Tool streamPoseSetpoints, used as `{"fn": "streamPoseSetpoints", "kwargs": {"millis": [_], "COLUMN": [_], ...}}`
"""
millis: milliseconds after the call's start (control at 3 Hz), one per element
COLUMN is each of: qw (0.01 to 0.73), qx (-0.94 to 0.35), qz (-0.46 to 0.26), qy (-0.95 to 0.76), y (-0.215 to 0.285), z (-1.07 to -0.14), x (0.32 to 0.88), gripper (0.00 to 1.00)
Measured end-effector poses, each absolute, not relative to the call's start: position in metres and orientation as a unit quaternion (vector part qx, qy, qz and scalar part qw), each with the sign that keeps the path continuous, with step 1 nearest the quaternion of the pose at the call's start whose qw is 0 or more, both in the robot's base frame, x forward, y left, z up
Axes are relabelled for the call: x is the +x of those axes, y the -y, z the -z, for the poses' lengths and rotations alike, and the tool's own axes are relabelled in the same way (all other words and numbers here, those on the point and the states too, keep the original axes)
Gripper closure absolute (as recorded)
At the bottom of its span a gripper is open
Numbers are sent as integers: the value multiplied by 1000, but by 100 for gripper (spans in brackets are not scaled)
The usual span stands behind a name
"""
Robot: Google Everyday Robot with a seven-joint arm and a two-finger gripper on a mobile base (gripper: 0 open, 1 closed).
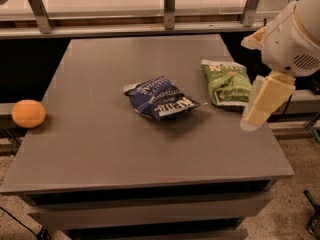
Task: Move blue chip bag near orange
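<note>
The orange (28, 113) sits at the 9 o'clock edge of the grey table (100, 154), well apart from everything else. Near the middle of the tabletop lies the blue chip bag (160, 101), crinkled and flat, its white lettering facing up, nothing touching it. From that bag, toward about 2 o'clock, the green chip bag (227, 81) lies flat, just beside it with a gap between the two. Farther right, at the table's 3 o'clock edge, the cream-coloured gripper (256, 111) hangs below the white arm (295, 34), just beside the green bag's right side and above the tabletop; it holds nothing, and it is fully open
</note>
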State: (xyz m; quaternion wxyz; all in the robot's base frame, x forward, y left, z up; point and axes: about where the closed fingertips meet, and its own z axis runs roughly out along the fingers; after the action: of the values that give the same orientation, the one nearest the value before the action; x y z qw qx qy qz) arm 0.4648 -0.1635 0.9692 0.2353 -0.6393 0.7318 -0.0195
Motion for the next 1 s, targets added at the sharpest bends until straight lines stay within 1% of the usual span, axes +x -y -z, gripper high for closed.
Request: {"fn": "streamPoseSetpoints", "kwargs": {"millis": [333,667,1000], "qw": [257,268,273], "qx": [-672,-706,-726], "qz": [-21,-53,-60], "qy": [-694,-654,-628], "y": [136,98,67], "z": [-951,-922,-899], "x": [467,472,480], "gripper": [0,0,0]}}
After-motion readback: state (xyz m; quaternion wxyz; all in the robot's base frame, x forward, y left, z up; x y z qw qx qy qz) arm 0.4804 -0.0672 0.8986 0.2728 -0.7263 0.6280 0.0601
